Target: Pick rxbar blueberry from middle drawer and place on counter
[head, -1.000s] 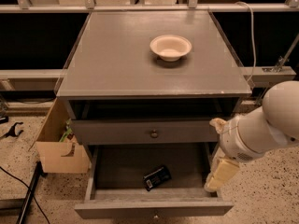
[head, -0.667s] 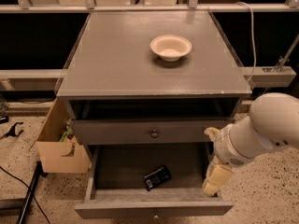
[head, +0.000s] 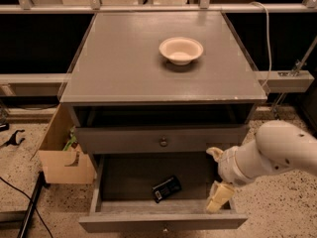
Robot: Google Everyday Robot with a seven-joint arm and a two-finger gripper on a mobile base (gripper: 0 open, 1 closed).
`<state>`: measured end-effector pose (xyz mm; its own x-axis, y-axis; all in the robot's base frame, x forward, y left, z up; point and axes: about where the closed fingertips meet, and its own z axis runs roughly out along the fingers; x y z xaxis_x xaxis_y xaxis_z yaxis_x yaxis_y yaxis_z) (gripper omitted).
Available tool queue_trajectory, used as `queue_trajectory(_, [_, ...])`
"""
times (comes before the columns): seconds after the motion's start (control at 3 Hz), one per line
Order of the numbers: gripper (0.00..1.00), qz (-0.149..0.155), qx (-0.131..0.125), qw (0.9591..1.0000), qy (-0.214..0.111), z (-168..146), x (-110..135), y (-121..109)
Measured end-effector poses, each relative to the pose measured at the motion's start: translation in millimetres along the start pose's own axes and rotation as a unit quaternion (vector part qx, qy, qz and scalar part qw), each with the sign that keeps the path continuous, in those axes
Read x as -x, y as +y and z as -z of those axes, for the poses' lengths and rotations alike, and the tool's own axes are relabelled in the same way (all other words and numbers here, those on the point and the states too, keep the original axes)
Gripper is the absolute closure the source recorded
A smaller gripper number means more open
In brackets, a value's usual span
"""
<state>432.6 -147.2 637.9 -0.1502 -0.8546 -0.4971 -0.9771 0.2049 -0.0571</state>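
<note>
Grey-painted wooden cabinet top, the square and slightly glossy counter (head: 124, 68), fills the upper half of the camera view. A shallow, round cream bowl (head: 181, 50) stands on it right of centre, toward the back.

Below the counter is a dark open gap, then a shut grey drawer front with a round metal knob (head: 163, 142). Beneath that, the wide, shallow grey middle drawer (head: 163, 223) is pulled out, showing its dark floor and plain front board.

The small, flat rxbar blueberry in its dark wrapper (head: 166, 188) lies on the drawer floor near the middle, turned at a slant, its white-printed end toward the front board. It touches neither side wall.

The white, rounded robot arm (head: 277, 150) reaches in from the right edge. Its gripper (head: 214, 178) hangs over the drawer's right front corner, to the right of the bar and clear of it. The two cream fingers (head: 219, 197) are spread apart with nothing between them.

An open brown cardboard box (head: 62, 165) sits on the speckled floor (head: 277, 217), just left of the cabinet.
</note>
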Motion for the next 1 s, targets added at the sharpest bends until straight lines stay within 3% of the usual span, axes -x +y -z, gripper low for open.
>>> queue_trajectory(0.33, [0.00, 0.008, -0.002, 0.9985, -0.055, -33.9, -14.4, -1.5])
queue_trajectory(0.67, [0.00, 0.008, -0.002, 0.9985, -0.054, -33.7, -14.0, -1.6])
queue_trajectory(1.0, [0.00, 0.008, 0.013, 0.9982, -0.058, -57.6, -21.5, -4.8])
